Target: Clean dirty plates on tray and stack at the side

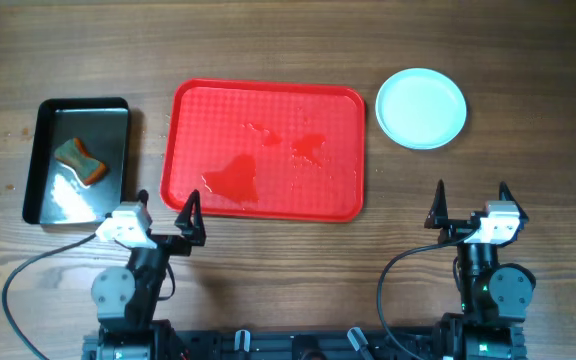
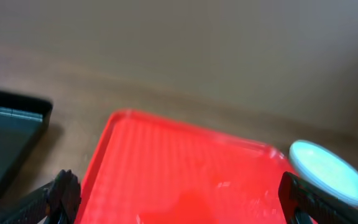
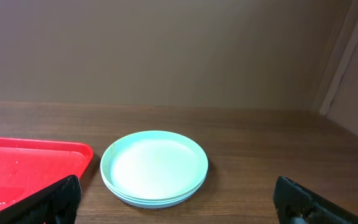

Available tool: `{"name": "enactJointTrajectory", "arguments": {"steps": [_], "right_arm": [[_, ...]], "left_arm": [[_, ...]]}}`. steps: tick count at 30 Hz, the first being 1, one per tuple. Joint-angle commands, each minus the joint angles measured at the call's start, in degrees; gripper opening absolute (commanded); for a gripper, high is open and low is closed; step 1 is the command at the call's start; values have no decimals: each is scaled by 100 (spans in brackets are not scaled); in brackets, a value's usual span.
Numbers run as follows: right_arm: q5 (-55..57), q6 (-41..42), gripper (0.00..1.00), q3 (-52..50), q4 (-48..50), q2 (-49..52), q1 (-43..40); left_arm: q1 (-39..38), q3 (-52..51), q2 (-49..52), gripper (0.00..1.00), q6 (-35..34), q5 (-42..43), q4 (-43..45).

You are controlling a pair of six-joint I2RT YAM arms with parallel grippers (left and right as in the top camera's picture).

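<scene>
On the worktop (image 1: 268, 40), the red tray (image 1: 218, 120) lies wet and plateless, and the wiping doesn't look done. The black pan (image 1: 108, 140) holds the sponge (image 1: 80, 162). The plates (image 1: 421, 108) sit stacked off the tray's right end, ahead of the right hand (image 1: 471, 195). The left hand (image 1: 167, 203) faces the tray. Both hands are wide open and empty.

Blurred left wrist view, tray (image 2: 166, 162) cut off at the bottom edge.

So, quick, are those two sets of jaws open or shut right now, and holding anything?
Left gripper: jaws open, holding nothing.
Right gripper: jaws open, holding nothing.
</scene>
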Motion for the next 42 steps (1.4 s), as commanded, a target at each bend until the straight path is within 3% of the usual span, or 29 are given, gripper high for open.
{"name": "enactJointTrajectory", "arguments": {"steps": [1,10,15,17,42], "right_arm": [[-26,-50,100,-11,9,-57,-28],[-26,-52,100,-11,9,-57,-28],[-26,-52,100,-11,9,-57,-28],[-26,-50,100,-11,9,-57,-28],[-26,-50,100,-11,9,-57,-28]], "left_arm": [[-33,-149,-240,100,136,-352,127],[-321,-149,-291,100,186,-831,-160],[-404,-149,-291,100,1545,-839,-164],[-404,-149,-291,100,1757,-935,-170],[-442,-149,-291,100,1899,-1082,-155]]}}
